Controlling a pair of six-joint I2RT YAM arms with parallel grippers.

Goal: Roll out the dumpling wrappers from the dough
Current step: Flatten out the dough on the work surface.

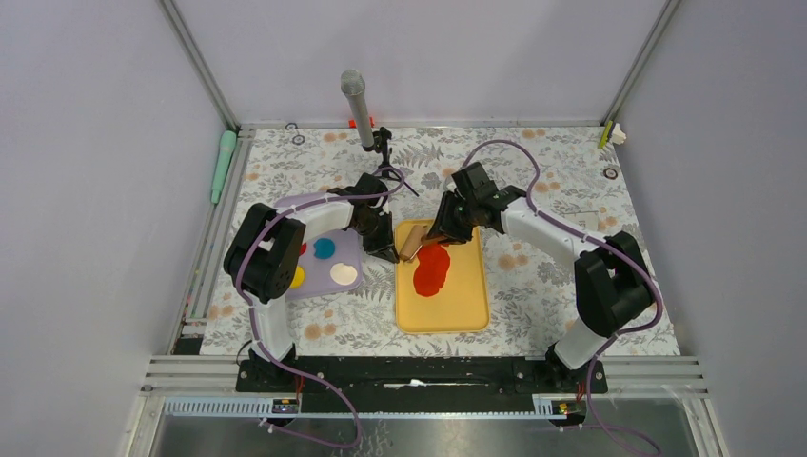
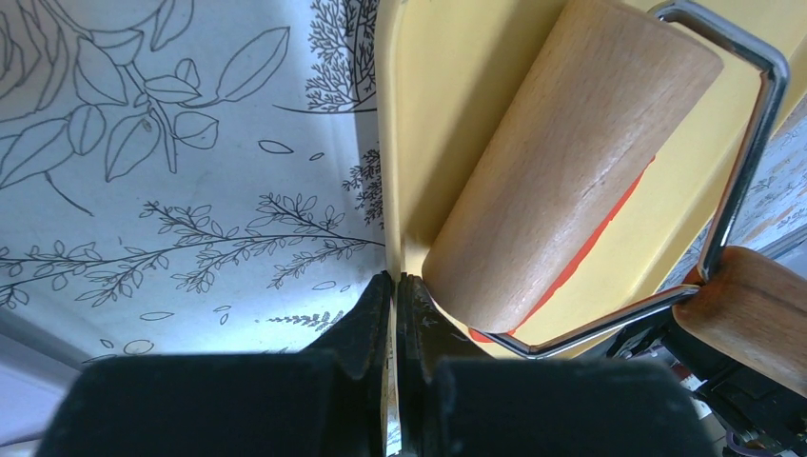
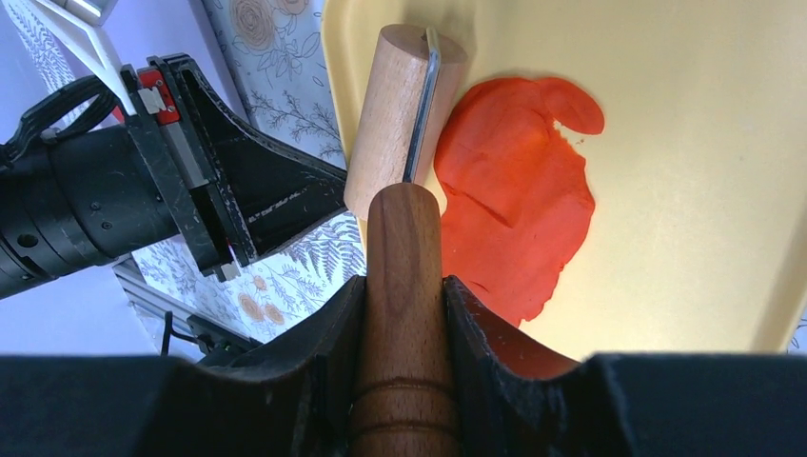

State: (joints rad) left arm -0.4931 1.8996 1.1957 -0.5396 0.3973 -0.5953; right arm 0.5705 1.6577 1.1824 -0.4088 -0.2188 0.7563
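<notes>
The right gripper [image 3: 404, 286] is clamped on the dark handle of a wooden roller [image 3: 392, 114]. The roller's drum lies at the left rim of the yellow tray [image 3: 685, 190], touching the edge of the red dough [image 3: 514, 190]. The left gripper [image 2: 393, 286] pinches that same rim, fingers together, just beside the drum's end. The dough lies in the tray as a thin, flat, uneven sheet, smooth and matte. Left of the tray, a purple mat [image 1: 321, 286] holds a blue disc [image 1: 324, 248], a cream disc [image 1: 344, 274] and a yellow disc [image 1: 297, 277]. A microphone [image 1: 354, 95] stands behind.
</notes>
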